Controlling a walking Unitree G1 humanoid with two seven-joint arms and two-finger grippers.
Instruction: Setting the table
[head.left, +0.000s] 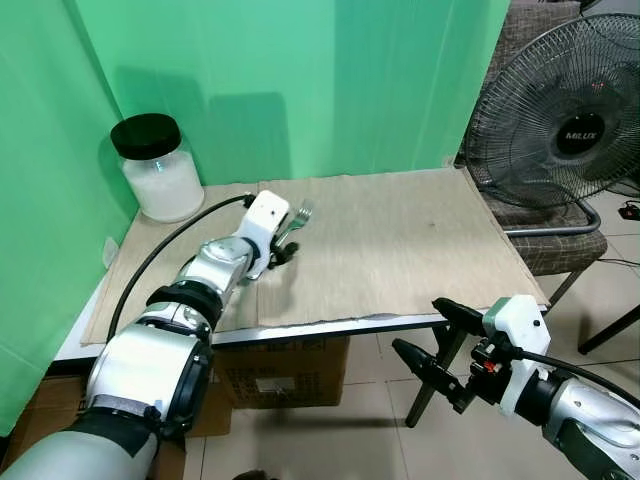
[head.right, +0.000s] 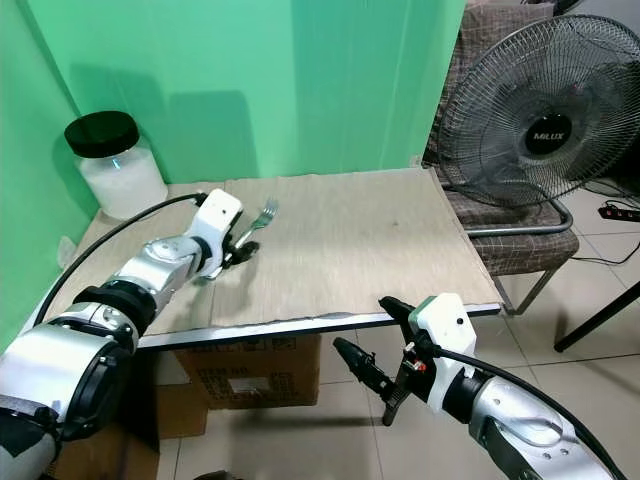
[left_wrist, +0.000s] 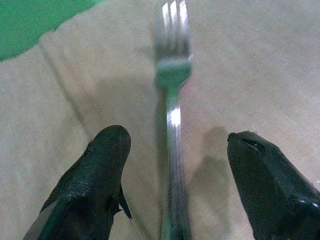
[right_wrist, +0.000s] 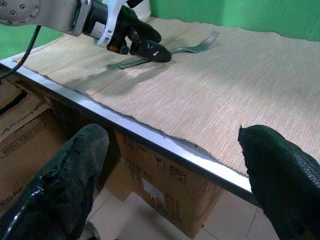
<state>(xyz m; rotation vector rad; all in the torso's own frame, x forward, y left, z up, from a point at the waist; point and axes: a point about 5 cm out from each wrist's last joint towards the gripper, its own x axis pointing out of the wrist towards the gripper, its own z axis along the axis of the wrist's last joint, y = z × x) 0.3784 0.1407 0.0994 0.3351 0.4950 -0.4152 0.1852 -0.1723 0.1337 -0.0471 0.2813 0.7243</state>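
Observation:
A silver fork (head.left: 301, 214) lies on the beige woven mat (head.left: 400, 240) near the table's left side, tines pointing toward the green backdrop. My left gripper (head.left: 285, 250) is low over the fork's handle. In the left wrist view the fork (left_wrist: 172, 100) runs between the two black fingers (left_wrist: 100, 170), which stand apart and do not touch it, so the gripper is open. My right gripper (head.left: 420, 325) hangs open and holds nothing, a little above and in front of the table's front right edge (right_wrist: 150, 137).
A glass jar (head.left: 158, 165) with a black lid stands at the back left corner. A large black fan (head.left: 570, 120) on a chair is close to the table's right side. Cardboard boxes (head.left: 280, 375) sit under the table. A green backdrop (head.left: 300, 80) closes off the back and left.

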